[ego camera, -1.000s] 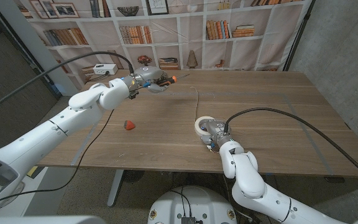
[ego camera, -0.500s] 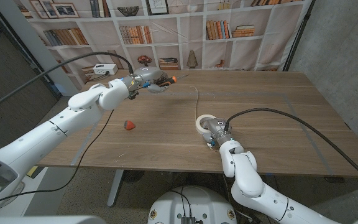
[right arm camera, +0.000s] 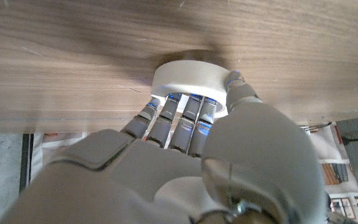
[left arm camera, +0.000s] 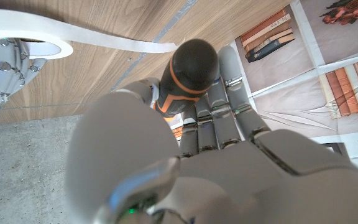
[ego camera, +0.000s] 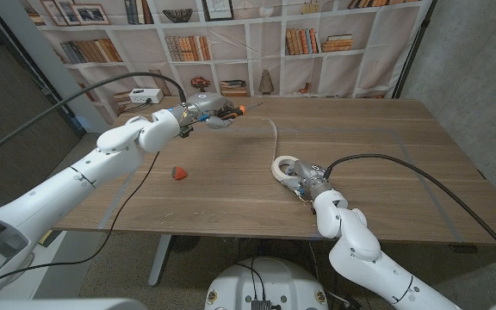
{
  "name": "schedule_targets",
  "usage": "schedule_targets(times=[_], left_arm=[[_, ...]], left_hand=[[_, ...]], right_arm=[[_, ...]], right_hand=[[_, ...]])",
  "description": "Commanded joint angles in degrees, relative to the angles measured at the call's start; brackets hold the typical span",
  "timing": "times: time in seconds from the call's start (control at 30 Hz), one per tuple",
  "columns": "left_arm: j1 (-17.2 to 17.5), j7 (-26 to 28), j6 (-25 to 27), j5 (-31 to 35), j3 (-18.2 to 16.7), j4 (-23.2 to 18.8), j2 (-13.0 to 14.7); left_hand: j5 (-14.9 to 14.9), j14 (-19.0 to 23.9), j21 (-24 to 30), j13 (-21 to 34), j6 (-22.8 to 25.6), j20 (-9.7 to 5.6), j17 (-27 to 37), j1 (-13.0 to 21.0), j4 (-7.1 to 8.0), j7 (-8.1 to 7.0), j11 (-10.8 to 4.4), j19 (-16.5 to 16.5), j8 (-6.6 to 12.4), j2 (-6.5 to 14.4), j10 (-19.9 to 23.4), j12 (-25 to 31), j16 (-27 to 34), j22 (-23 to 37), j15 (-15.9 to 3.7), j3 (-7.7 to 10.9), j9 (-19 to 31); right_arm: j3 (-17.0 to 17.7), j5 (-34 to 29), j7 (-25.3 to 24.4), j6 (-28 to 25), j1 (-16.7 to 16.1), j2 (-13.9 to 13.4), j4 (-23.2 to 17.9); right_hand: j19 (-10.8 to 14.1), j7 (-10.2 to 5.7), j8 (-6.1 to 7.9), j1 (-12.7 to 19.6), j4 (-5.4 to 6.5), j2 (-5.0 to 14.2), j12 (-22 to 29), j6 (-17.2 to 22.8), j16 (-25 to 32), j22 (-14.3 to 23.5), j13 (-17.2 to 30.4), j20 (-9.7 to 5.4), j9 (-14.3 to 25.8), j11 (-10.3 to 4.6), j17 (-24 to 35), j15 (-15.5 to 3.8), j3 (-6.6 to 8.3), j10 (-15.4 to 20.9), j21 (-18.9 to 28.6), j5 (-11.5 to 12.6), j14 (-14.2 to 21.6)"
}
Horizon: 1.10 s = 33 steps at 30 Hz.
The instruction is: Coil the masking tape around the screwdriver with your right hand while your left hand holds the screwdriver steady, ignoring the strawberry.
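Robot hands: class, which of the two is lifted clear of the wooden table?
The left hand, gripping the black-and-orange screwdriver in the air. The right hand sits low at the table, holding the white masking tape roll.

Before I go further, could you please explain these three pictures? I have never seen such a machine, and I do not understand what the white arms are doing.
This is a robot with two white arms, standing at a wooden table. The wide picture comes from a camera on its head. The other two come from cameras on its wrists, looking along the palm side of each hand.

The left hand holds a screwdriver with a black and orange handle above the table. The right hand grips a roll of masking tape at the table. A strip of tape runs from the roll across the table. A strawberry lies on the table, apart from both hands.
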Motion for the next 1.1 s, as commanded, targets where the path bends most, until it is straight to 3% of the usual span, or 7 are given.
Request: schedule_targets(times=[0.03,0.23,0.4,0.6,0.8,1.1], left_arm=[[-0.3,0.4,-0.1,-0.1,0.3,0.2,-0.5],[-0.6,0.2,-0.2,0.0,0.5,0.4,-0.8],[-1.0,0.3,-0.5,0.1,0.7,0.6,-1.0],[-1.3,0.6,-1.0,0.1,1.0,1.1,-1.4],[-0.9,0.8,-0.9,0.1,0.9,0.7,-1.3],[-0.1,0.9,-0.2,0.0,0.4,-0.2,-1.0]], left_hand=[[0.4,9.6,0.6,0.1,11.9,-3.51,0.3,5.0,0.05,-9.10,-10.93,-0.1,5.10,5.4,9.5,0.2,0.5,0.1,-13.00,2.23,0.4],[0.4,9.6,0.7,0.4,11.9,-3.52,0.3,5.0,0.03,-9.10,-11.10,-0.2,5.09,5.4,9.3,0.3,0.7,-0.1,-13.06,2.33,0.6],[0.3,9.6,0.8,0.2,11.9,-3.57,0.3,4.9,0.03,-9.18,-11.07,-0.3,4.95,5.4,9.4,0.2,0.7,-0.1,-12.98,2.37,0.5],[0.3,9.5,0.9,0.0,12.0,-3.57,0.3,4.9,0.02,-9.02,-11.17,-0.2,4.88,5.4,9.5,0.1,0.8,-0.2,-13.10,2.46,0.4],[0.2,9.5,1.0,0.3,12.0,-3.63,0.3,4.8,0.01,-9.06,-11.09,-0.3,4.81,5.3,9.3,0.2,0.9,-0.2,-13.15,2.52,0.4],[0.2,9.4,1.2,0.1,12.0,-3.56,0.3,4.8,-0.02,-9.29,-11.09,-0.3,4.83,5.3,9.3,0.1,1.0,-0.3,-13.11,2.67,0.6]], right_arm=[[18.6,44.9,-6.5,13.3,-6.3,5.3,-0.7],[23.4,61.0,-4.6,19.6,-6.4,6.2,2.7],[25.2,71.6,-3.1,24.6,-5.8,5.4,5.4],[25.2,80.2,-2.7,29.4,-4.6,3.7,7.6],[24.6,89.9,0.8,36.1,-3.0,4.2,12.1],[22.9,96.4,3.1,43.2,-0.2,2.4,15.5]], right_hand=[[1.9,5.22,3.95,3.2,5.66,5.85,1.2,8.7,1.3,1.1,1.6,-2.28,1.6,0.84,1.9,-7.24,5.37,0.0,0.7,0.4,1.2],[1.8,5.65,5.14,3.7,5.96,5.85,2.2,8.3,2.1,1.4,3.0,-1.56,2.9,1.70,3.4,-6.64,5.92,-0.1,1.0,0.6,1.5],[1.9,6.01,5.88,4.1,5.96,5.77,2.8,8.0,2.7,1.5,3.9,-1.16,3.7,1.94,4.4,-6.33,6.17,-0.2,1.3,0.6,1.7],[1.5,5.79,6.76,4.1,6.41,5.74,3.5,7.2,3.1,1.7,5.0,-1.49,4.9,1.88,5.6,-6.22,6.42,-0.7,1.4,0.6,1.6],[1.1,5.42,7.61,3.9,7.10,5.73,4.0,6.4,3.2,1.9,6.0,-1.71,5.9,1.63,6.4,-6.56,6.63,-1.2,1.6,0.6,1.4],[0.7,5.12,8.97,3.8,7.88,5.69,4.8,5.8,3.1,2.1,7.4,-1.55,7.3,1.12,7.5,-6.81,6.97,-1.6,1.8,0.6,1.2]])
